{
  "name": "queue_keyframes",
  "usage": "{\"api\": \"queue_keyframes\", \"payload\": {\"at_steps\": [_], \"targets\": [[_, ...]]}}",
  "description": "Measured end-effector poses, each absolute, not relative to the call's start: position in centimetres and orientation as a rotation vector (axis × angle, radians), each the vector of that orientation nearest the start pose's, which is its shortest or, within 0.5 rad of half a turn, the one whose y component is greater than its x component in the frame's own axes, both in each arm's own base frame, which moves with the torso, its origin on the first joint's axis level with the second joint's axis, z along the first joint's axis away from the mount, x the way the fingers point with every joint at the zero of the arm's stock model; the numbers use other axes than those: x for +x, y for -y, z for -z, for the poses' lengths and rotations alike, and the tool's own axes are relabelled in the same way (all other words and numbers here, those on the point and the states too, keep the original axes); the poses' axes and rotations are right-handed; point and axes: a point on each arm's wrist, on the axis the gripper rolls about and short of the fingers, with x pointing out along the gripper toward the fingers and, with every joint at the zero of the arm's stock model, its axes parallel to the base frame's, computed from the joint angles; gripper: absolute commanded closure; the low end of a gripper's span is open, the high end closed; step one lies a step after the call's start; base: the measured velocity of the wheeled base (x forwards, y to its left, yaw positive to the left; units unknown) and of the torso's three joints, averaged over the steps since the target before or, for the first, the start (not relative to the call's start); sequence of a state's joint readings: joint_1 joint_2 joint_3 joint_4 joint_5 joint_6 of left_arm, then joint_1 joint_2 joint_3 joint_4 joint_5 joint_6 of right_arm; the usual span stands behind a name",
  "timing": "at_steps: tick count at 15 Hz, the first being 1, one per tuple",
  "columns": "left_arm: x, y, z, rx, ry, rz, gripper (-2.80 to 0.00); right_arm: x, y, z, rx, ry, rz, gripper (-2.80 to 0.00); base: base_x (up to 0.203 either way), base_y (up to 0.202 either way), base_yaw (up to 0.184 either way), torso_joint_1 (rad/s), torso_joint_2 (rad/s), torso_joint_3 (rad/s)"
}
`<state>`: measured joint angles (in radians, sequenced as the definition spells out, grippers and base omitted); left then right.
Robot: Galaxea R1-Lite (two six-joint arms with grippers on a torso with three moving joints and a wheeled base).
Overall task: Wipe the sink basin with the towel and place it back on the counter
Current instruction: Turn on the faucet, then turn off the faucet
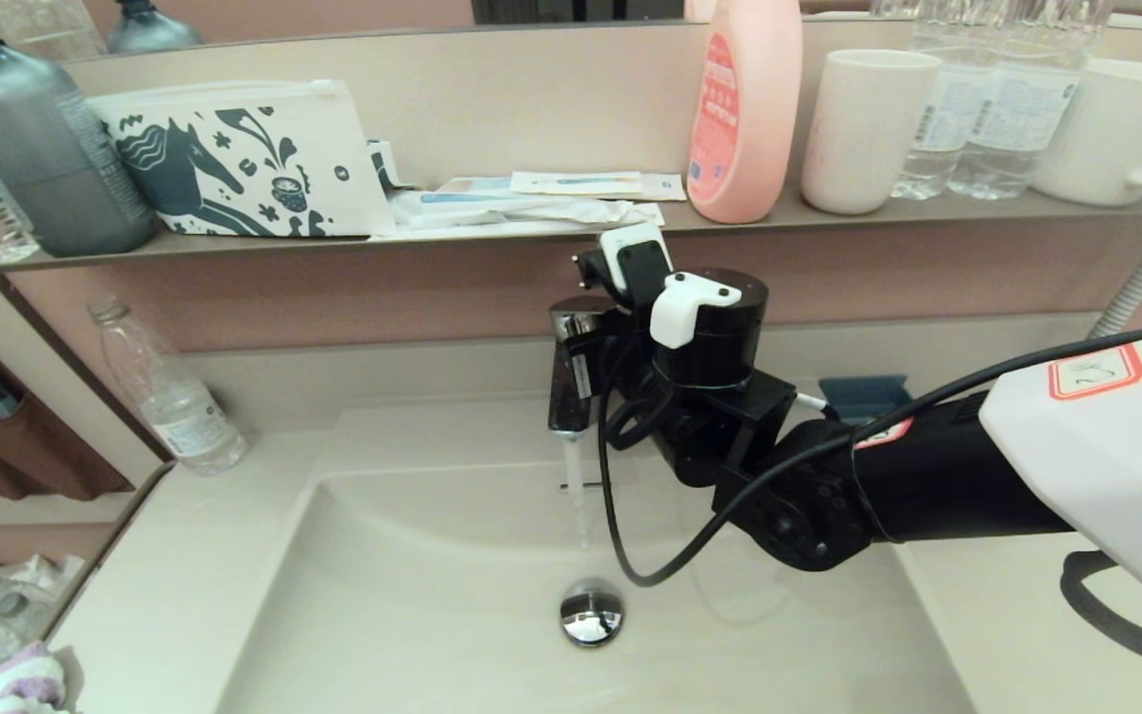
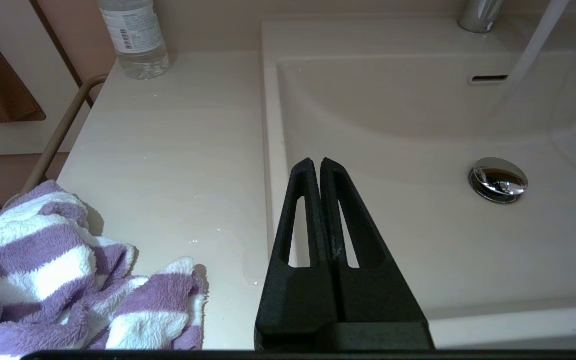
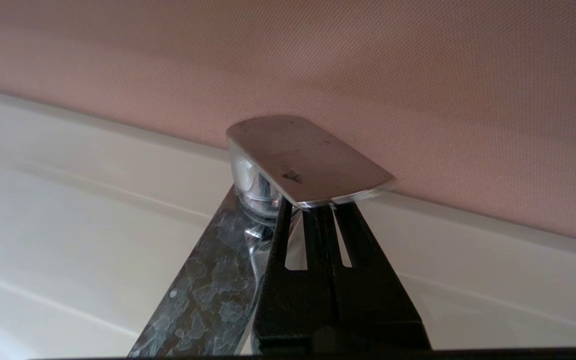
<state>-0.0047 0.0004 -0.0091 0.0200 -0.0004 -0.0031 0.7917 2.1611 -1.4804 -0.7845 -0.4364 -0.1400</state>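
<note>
The cream sink basin [image 1: 412, 605] has a chrome drain plug [image 1: 591, 612] and an overflow slot [image 2: 488, 78]. Water [image 1: 576, 491] runs from the chrome faucet [image 1: 571, 372]. My right gripper [image 3: 319, 212] is shut, its tips tucked under the raised faucet handle [image 3: 308, 160]; the wrist hides it in the head view. The purple and white striped towel [image 2: 43, 280] lies crumpled on the counter [image 2: 168, 150] left of the basin, and shows at the bottom corner as the towel [image 1: 11, 684]. My left gripper [image 2: 316, 162] is shut and empty, above the basin's left rim, right of the towel.
A plastic water bottle [image 1: 170, 397] stands at the counter's back left. A blue dish [image 1: 863, 395] sits behind the right arm. The shelf [image 1: 531, 233] above carries a grey bottle, a horse-print pouch [image 1: 244, 159], a pink bottle [image 1: 744, 109] and white cups.
</note>
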Motion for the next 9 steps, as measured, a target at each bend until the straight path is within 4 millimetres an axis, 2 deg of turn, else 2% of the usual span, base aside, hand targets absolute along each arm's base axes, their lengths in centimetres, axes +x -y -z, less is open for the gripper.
{"api": "queue_keyframes", "payload": {"at_steps": [4,9], "targets": [[-2.3,0.0,-7.6,-0.003,-0.011,0.005,0.00,32.3,-31.1,-20.9,-0.077,0.109,-0.330,0.00,0.000,0.000,0.000,0.000,0.00,0.000],[-2.3,0.0,-7.6,-0.003,-0.011,0.005,0.00,30.9,-29.7,-19.2,-0.127,0.033,-0.339,0.00,0.000,0.000,0.000,0.000,0.00,0.000]]}}
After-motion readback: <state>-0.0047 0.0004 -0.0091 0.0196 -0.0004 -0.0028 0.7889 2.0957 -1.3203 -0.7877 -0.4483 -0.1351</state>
